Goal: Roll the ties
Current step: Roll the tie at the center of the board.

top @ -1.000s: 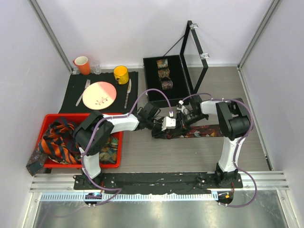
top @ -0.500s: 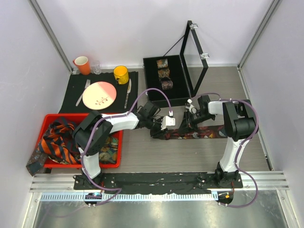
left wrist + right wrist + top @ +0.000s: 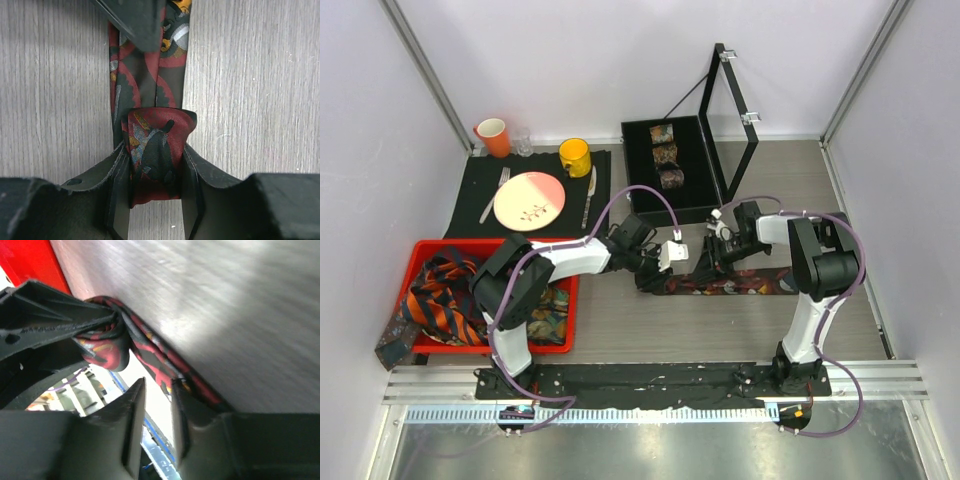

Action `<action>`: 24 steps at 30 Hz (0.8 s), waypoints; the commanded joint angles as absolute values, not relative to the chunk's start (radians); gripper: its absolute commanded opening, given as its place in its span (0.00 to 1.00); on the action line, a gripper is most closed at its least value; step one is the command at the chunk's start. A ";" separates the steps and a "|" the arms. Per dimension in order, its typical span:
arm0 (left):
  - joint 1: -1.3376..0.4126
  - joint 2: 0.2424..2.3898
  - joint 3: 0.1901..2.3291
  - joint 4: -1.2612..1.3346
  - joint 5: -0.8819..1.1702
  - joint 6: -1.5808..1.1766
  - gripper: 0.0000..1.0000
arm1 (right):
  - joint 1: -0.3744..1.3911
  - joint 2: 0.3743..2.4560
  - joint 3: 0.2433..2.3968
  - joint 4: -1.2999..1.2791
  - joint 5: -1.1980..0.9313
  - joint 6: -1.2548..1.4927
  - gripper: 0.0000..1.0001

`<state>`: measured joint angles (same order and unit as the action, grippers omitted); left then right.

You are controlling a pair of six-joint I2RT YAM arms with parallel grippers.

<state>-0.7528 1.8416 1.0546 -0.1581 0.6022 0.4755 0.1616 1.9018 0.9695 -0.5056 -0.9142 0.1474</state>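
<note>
Dark red patterned tie (image 3: 740,283) lies flat on the counter (image 3: 650,330), centre right of the top view, with its left end wound into a small coil. Left gripper (image 3: 155,167): jaws clenched on that coil, one finger on each side. Right gripper (image 3: 157,387): jaws narrowly parted with nothing between them, tips just beside the strip next to the coil. Three rolled ties (image 3: 665,155) sit in the black box (image 3: 632,175), upper centre. Loose striped ties (image 3: 440,300) lie heaped in the red tray (image 3: 495,244), left.

Robot lab test cell: plain white panel walls (image 3: 570,60), aluminium frame rail (image 3: 880,380), staged wood-look tabletop (image 3: 670,330).
</note>
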 commanded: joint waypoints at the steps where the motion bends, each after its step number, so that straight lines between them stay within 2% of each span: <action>1: -0.742 1.875 1.065 -0.250 0.522 0.495 0.26 | 0.224 1.806 0.957 -0.456 -0.896 0.120 0.38; 8: -0.744 1.891 1.074 -0.247 0.515 0.485 0.27 | 0.285 1.839 0.969 -0.413 -0.965 0.158 0.46; 12: -0.744 1.893 1.071 -0.242 0.514 0.474 0.28 | 0.287 1.861 0.963 -0.274 -1.000 0.271 0.52; 16: -0.742 1.893 1.063 -0.230 0.508 0.463 0.29 | 0.299 1.862 0.916 -0.134 -1.012 0.397 0.54; 20: -0.744 1.902 1.062 -0.221 0.506 0.456 0.29 | 0.319 1.887 0.904 -0.100 -1.012 0.419 0.52; 24: -0.744 1.905 1.066 -0.216 0.502 0.436 0.29 | 0.321 1.917 0.902 -0.144 -1.011 0.370 0.39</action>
